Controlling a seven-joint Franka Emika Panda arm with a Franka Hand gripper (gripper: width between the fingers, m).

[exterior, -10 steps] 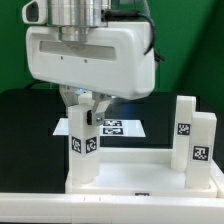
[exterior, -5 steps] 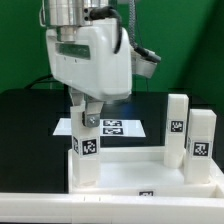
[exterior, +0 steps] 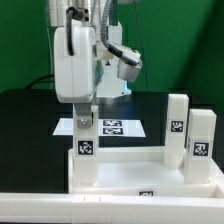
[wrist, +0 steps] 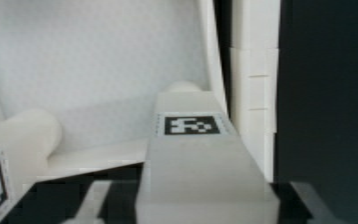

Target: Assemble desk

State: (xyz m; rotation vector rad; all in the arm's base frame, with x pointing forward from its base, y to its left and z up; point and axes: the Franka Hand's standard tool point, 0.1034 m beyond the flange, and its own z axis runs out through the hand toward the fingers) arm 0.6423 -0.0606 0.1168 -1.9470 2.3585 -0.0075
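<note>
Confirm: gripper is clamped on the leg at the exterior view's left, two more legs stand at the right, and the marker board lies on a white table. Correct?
One thing is off: the table is black, not white, as the exterior view shows. The rest holds: the gripper clamps the left leg, two legs stand at the right, and the marker board lies flat behind.

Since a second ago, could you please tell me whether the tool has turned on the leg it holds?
Yes. Against the fixed marker board, the tool has rotated about its vertical axis, its broad face now edge-on, while staying closed on the leg at the tabletop corner.
</note>
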